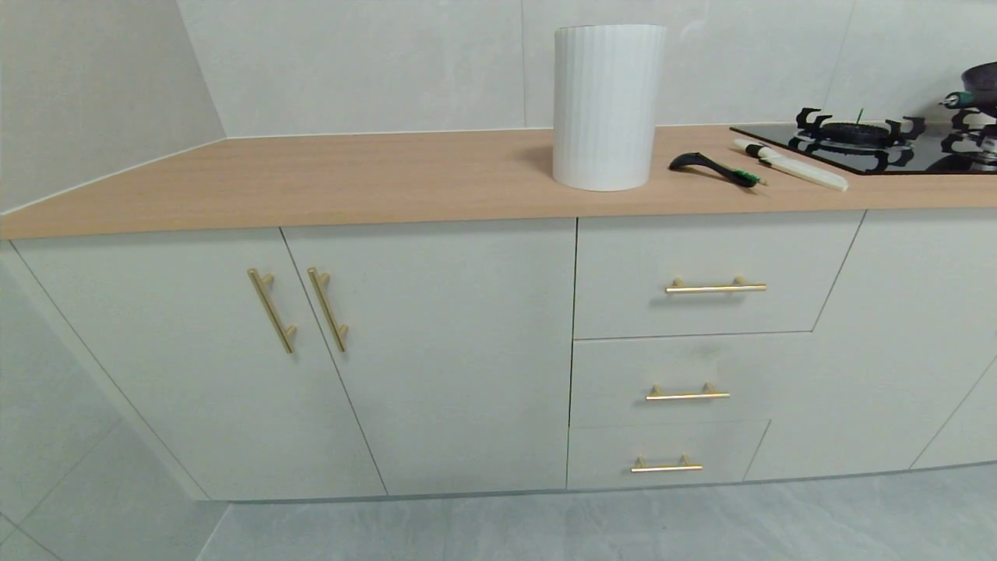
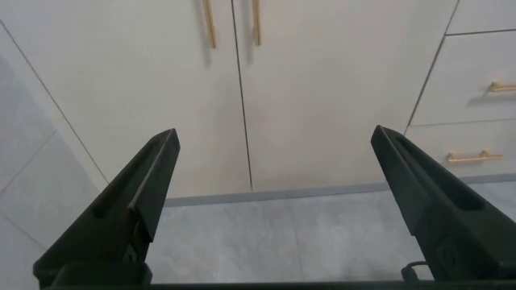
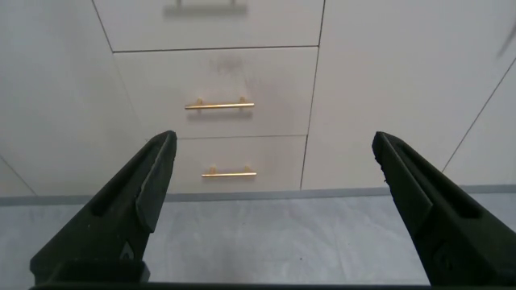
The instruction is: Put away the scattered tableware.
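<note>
Black utensil (image 1: 713, 167) and white knife (image 1: 794, 165) lie beside hob (image 1: 896, 160) edge; canister (image 1: 606, 105) nearby.

The head camera looks forward and down, from some way back, at the light wooden surface (image 1: 311, 179) and pale cabinet fronts (image 1: 452, 351). Both wrist cameras hang low and close, facing those fronts above the grey tiled floor (image 2: 282, 234); all share the brass-handled drawers (image 3: 218, 89).

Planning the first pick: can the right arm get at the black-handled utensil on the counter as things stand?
Probably yes, after rising. The black-handled utensil lies in the open between the white container and the white knife, nothing over it. The right pincer, open, faces the lower drawers.
</note>
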Robot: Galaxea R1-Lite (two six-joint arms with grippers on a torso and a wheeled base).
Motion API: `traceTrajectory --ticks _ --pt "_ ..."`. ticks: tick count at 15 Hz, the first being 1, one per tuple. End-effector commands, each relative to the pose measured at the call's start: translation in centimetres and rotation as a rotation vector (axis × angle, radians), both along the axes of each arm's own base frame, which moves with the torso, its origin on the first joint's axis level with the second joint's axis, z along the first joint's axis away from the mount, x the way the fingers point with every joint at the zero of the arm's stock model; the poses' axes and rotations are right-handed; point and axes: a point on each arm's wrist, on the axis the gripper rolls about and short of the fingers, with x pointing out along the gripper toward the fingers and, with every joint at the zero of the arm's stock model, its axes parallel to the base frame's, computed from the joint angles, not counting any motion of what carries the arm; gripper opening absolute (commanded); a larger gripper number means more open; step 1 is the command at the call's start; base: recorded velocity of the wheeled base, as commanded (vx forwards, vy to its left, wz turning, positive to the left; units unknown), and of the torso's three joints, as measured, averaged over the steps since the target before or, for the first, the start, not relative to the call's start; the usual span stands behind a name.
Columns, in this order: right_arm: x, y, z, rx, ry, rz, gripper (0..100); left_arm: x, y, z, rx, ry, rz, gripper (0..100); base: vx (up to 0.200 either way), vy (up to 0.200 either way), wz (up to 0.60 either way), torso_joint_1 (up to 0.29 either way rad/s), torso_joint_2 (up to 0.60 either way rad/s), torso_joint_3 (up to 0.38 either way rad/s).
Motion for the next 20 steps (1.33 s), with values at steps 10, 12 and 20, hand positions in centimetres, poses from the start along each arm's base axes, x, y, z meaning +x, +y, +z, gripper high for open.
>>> traceTrajectory --ticks 10,12,20 --pt "7.2 0.5 9.1 -0.031 0.331 0.122 100 0.0 0.0 0.0 0.0 0.002 0.0 100 0.0 0.0 0.0 0.0 0.0 0.0" --pt "11.0 0.9 10.9 -0.035 0.417 0.141 100 0.0 0.0 0.0 0.0 0.002 0.0 100 0.0 0.0 0.0 0.0 0.0 0.0" --pt "24.3 2.5 13.4 -0.048 0.527 0.177 100 0.0 0.0 0.0 0.0 0.002 0.0 100 0.0 0.0 0.0 0.0 0.0 0.0"
